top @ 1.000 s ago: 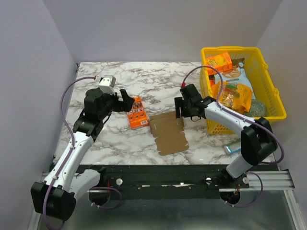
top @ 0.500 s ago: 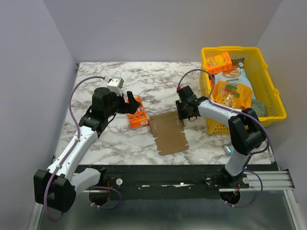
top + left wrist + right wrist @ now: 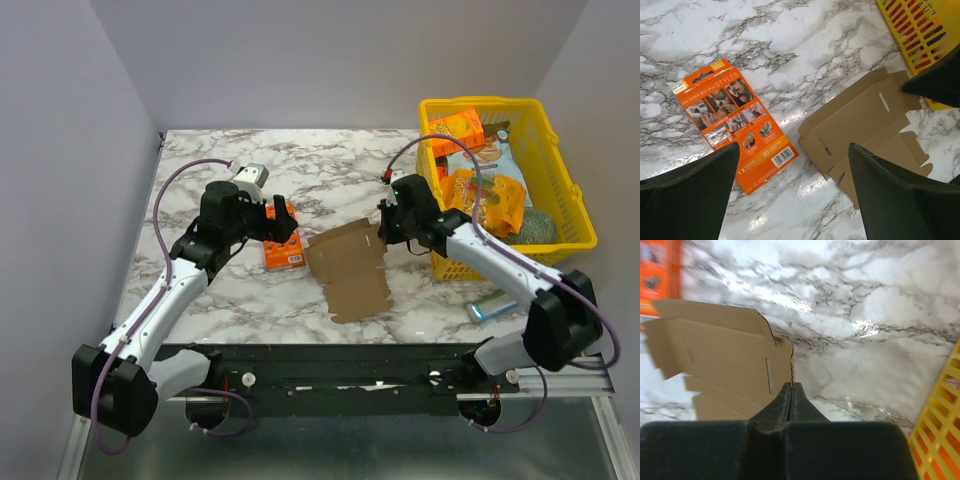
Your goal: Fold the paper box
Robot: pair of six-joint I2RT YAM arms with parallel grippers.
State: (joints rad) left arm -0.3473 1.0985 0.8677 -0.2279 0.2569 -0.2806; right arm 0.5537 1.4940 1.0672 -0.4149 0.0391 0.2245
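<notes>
— Brown cardboard in the pinch! The right end effector (image 3: 791,387) is clamped tight on the far right corner of the flat brown cardboard box blank (image 3: 350,268). The blank sits mid-tabletop, far part tilted up, near part lying on the white marbled tabletop (image 3: 230,295).
— And the left end effector (image 3: 793,146)?
— Spread wide, holding nothing, hovering over the orange printed razor-stencil package (image 3: 735,122) just beside the blank.
— So the first fold is in hand?
— I'd say so. Early days, no walls standing. Next, that raised flap needs carrying over along its crease, probably with the left pressing the base so the sheet can't slide.
</notes>
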